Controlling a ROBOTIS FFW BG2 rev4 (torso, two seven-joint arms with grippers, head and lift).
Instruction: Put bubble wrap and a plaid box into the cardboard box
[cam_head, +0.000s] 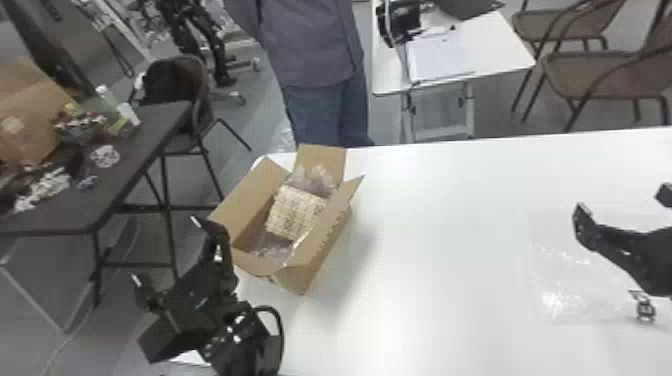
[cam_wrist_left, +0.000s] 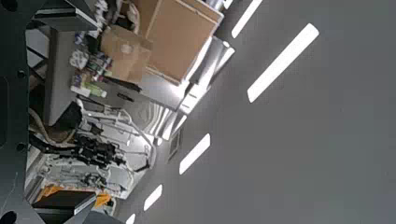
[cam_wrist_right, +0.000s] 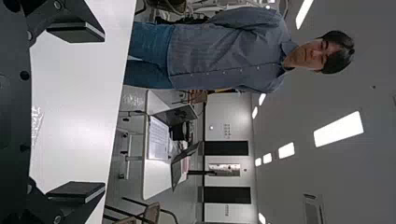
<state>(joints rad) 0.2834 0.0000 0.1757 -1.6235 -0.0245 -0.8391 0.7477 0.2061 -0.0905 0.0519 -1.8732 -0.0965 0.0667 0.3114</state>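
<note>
Your plaid box (cam_head: 295, 212) sits inside the cardboard box (cam_head: 250, 197), with bubble wrap (cam_head: 272, 250) showing beside it. Your left gripper (cam_head: 165, 249) and right gripper (cam_head: 621, 202) both have fingers spread wide (the left one's nearer the cardboard box).

Under my control: one black left arm (cam_head: 245, 345), entering at the head view's bottom edge, its left gripper (cam_head: 165, 248) angled toward upper left, fingers parted; one black right gripper (cam_head: 622, 201), right edge, fingers parted.
</note>
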